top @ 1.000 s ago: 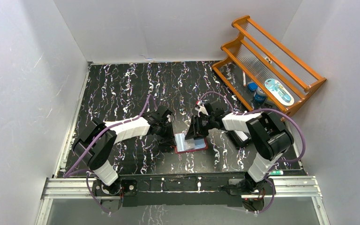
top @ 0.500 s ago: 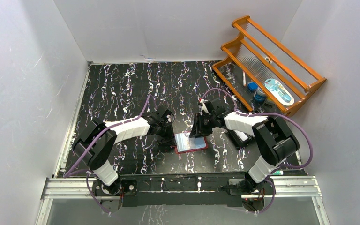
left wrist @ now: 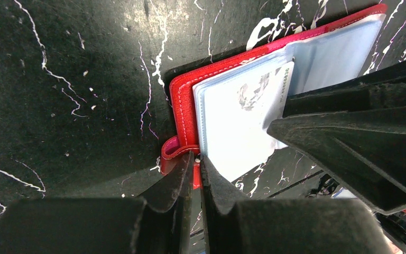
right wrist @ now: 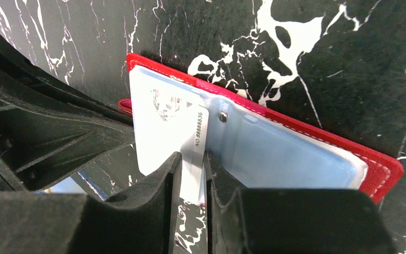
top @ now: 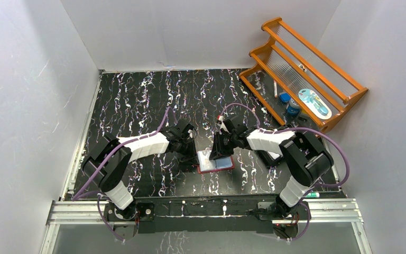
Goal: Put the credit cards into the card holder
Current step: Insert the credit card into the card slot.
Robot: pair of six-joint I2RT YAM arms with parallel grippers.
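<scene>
End effector, left [left wrist: 195,159]: was pinched on card holder [left wrist: 182,100] edge, open on bench [left wrist: 58,79].
Holder feel: probably light, floppy, prone to sliding.
Credit card [right wrist: 195,137]: thin, probably stiff and slick; suited an edge grip.
End effector, right [right wrist: 190,159]: was part open at the card's edge, over the pocket.

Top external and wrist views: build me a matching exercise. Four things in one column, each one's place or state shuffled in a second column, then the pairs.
1. red folding card holder
2. pale plastic card
3. orange wooden rack
4. left gripper

A. at the far right corner
B. at the fingertips of the part-open right gripper
C. lying open on the black marbled table
D. closed at the holder's tab edge

Pairs: 1-C, 2-B, 3-A, 4-D
</scene>
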